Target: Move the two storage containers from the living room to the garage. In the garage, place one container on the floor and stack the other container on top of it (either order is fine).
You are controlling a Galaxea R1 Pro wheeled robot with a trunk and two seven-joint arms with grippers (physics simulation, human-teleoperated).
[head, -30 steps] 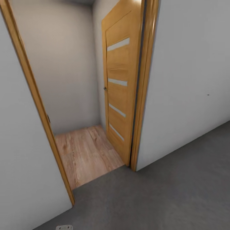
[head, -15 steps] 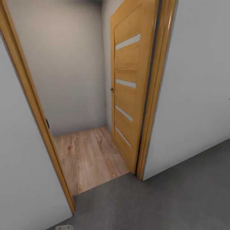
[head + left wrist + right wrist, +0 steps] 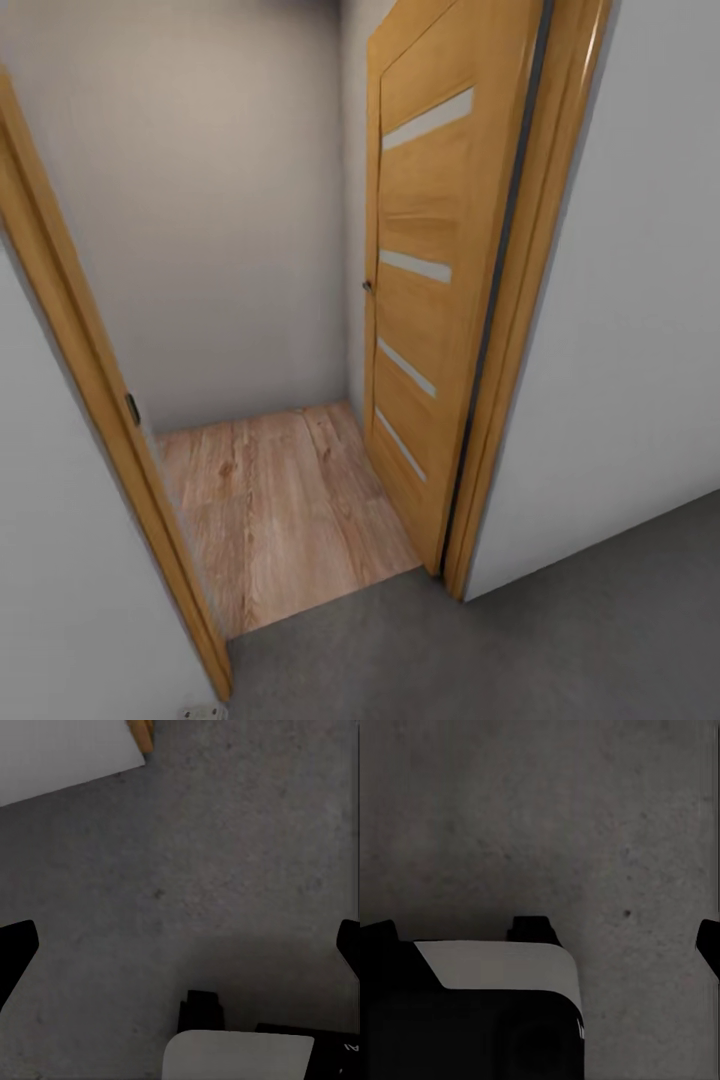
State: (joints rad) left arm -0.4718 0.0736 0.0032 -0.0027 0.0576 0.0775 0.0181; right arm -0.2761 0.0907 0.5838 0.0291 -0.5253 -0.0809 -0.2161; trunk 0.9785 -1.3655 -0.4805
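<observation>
Both pincers are hanging spread wide over the floor (image 3: 225,870) with nothing in them — left pincer (image 3: 180,945), right pincer (image 3: 547,937) — and ahead an open door (image 3: 425,300) is showing wood planks (image 3: 280,510).

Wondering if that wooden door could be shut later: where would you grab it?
Grip the small dark knob at the door's free edge, reaching in from the grey concrete floor. The door stands swung inward from the right jamb, and its flat face likely offers no other hold.
</observation>
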